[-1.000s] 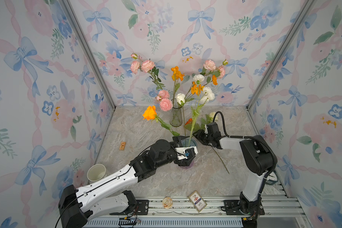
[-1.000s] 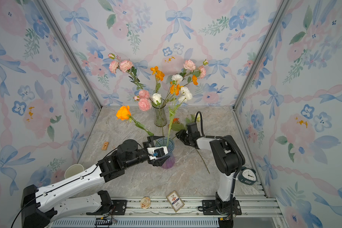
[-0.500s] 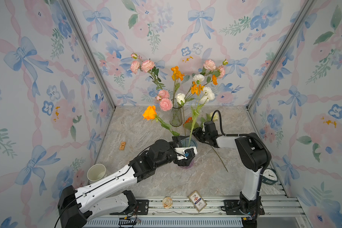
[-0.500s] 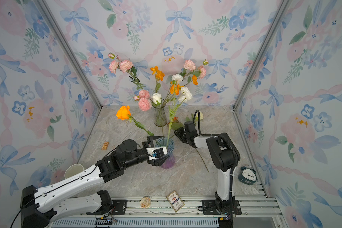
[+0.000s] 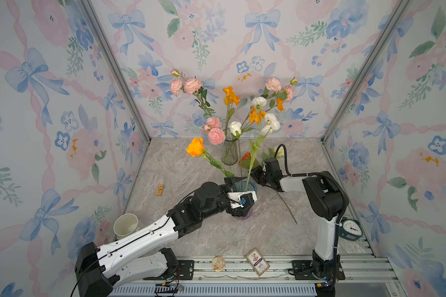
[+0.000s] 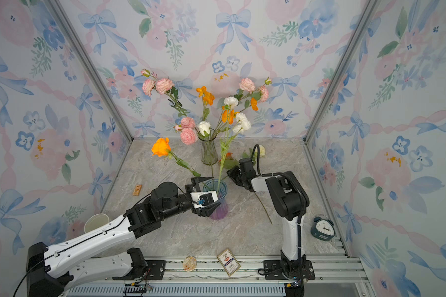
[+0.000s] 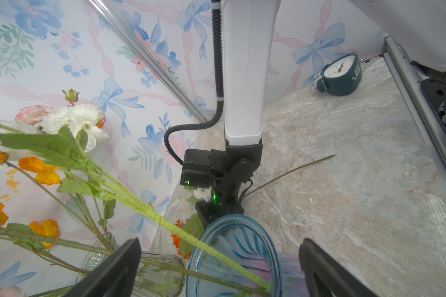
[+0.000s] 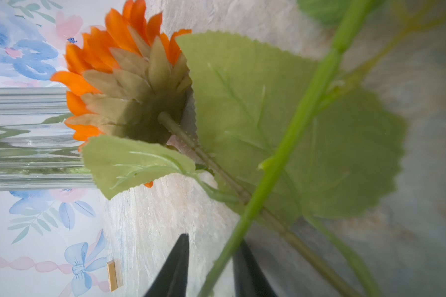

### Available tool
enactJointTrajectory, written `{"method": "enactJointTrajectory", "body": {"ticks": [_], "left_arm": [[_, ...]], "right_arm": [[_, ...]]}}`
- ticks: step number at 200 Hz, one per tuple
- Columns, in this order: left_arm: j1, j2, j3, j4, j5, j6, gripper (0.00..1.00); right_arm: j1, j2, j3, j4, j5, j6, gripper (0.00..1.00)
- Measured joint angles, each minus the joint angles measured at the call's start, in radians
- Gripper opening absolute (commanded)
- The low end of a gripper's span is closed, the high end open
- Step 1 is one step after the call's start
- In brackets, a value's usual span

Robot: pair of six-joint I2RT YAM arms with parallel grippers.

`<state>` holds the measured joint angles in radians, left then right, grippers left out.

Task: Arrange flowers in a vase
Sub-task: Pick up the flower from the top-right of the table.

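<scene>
**Q:** State of the right gripper?

**A:** The jaws are drawn narrow about one bright green stem, low over the table. A slit of table shows between the stem and one jaw, so no clamp is confirmed. Nothing is lifted.

**Q:** Why take the stem there?

**A:** Judged: the bare shaft below the leaves gives the pads a clean seat. The stem crosses over the stalk of the sunflower, which lies just beside it. A hold nearer the crossing could pinch both. The stem's own bloom is outside the right wrist view.

**Q:** And the left gripper?

**A:** The jaws are at full spread, one on each side of the blue vase, and hold nothing. A clear gap shows on one side; contact on the other side cannot be told. Judged purpose: to bracket the vase so that it cannot slide or tip when a stem goes in.

**Q:** Where are the flowers?

**A:** Most stand in the clear vase, far centre. The rose and a white sprig stand in the blue vase, nearer than the clear one; the rose leans left. The sunflower and the bright green stem lie on the table, between the two vases and the right arm.
</scene>
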<state>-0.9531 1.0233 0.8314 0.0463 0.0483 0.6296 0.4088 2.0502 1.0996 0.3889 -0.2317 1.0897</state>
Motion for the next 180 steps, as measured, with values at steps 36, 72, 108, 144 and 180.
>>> {"method": "enactJointTrajectory", "body": {"ticks": [36,72,108,144,180], "left_arm": [[0.0,0.0,-0.003,0.0,0.0,0.0,0.98],[0.0,0.0,-0.005,0.0,0.0,0.0,0.98],[0.0,0.0,-0.005,0.0,0.0,0.004,0.98],[0.0,-0.009,-0.007,0.0,0.0,0.006,0.98],[0.0,-0.022,-0.01,0.0,0.0,0.007,0.98]], "right_arm": [[0.0,0.0,0.0,0.014,-0.002,0.005,0.0],[0.0,0.0,0.0,0.036,-0.004,0.008,0.0],[0.0,-0.04,-0.031,0.064,-0.001,0.0,0.0],[0.0,-0.196,-0.049,0.046,0.019,-0.053,0.0],[-0.001,-0.389,-0.049,-0.012,0.051,-0.13,0.0]]}}
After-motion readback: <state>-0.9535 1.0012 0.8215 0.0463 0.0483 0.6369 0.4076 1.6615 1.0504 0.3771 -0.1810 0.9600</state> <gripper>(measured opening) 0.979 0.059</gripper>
